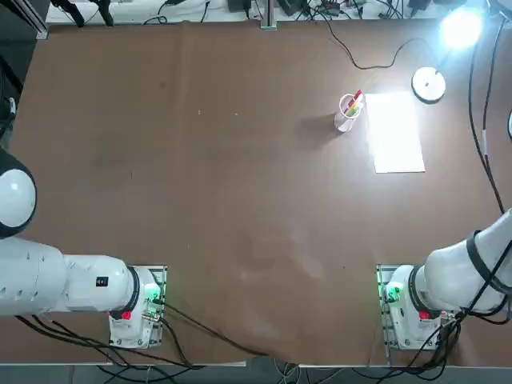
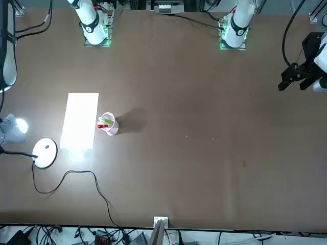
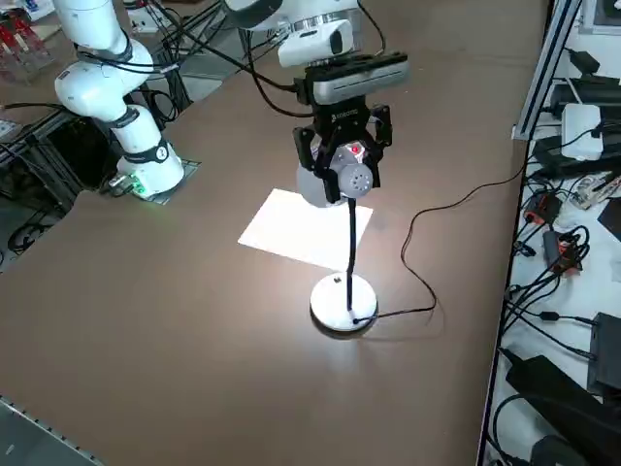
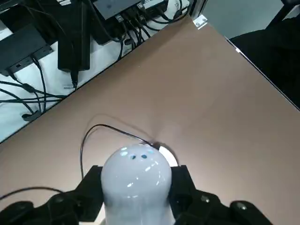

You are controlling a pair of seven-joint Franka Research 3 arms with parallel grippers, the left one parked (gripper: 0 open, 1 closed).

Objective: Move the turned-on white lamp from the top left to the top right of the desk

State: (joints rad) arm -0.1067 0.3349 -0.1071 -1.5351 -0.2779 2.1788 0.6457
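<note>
Right claw [image 4: 136, 187] clamps the lamp [image 3: 344, 243] by its smooth, rounded head; likely light but base-weighted, so slip-prone, cord trailing on bench [image 1: 240, 200].

Right arm [image 3: 107, 68]: glossy white rounded link shells, dark grey bands at the joints, black cables running along the links. Its base [image 1: 412, 308] sits on a bare metal plate with green LEDs lit and a red part at the foot; black cables fan out from the plate toward the desk's [image 1: 200, 200] near edge. Wrist end carries a white flange, then a silver-grey bar-shaped camera housing. Right gripper [image 3: 343, 155] below that housing: matte black body and fingers [image 4: 185, 185], small white lettering on the front, red patch between the fingers.
</note>
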